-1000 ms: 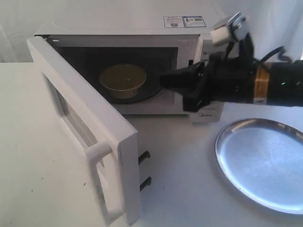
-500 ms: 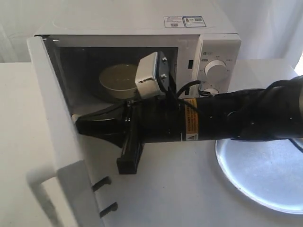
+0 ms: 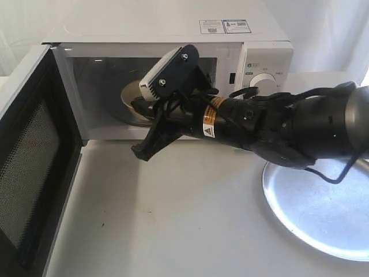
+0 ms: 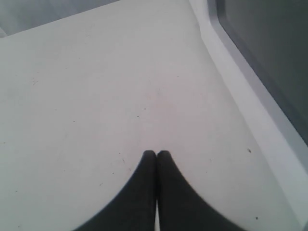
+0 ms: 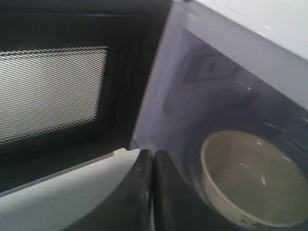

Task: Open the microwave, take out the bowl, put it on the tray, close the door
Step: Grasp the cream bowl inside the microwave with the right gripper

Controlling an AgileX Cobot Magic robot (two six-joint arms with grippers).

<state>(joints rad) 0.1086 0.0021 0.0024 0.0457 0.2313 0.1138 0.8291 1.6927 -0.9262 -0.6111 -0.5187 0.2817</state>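
The white microwave (image 3: 173, 26) stands open, its door (image 3: 34, 156) swung far out to the left with the dark mesh inner side (image 5: 53, 91) facing the table. The cream bowl (image 3: 131, 98) sits on the turntable inside, partly hidden by my right wrist camera; its inside is plain in the right wrist view (image 5: 250, 178). My right gripper (image 3: 140, 152) (image 5: 153, 154) is shut and empty, low at the cavity's front edge, just short of the bowl. My left gripper (image 4: 156, 154) is shut over bare white table beside a white-framed dark panel (image 4: 269, 62). The silver tray (image 3: 323, 202) lies at the right.
My thick black right arm (image 3: 288, 124) stretches across the front of the microwave's dials (image 3: 265, 83) and over the tray's far rim. The open door takes up the table's left side. White table (image 3: 184, 219) lies between the door and the tray.
The door has swung from half open to wide open, its mesh side now showing. My right gripper swept left across the cavity front against the door, then drew back toward the bowl.
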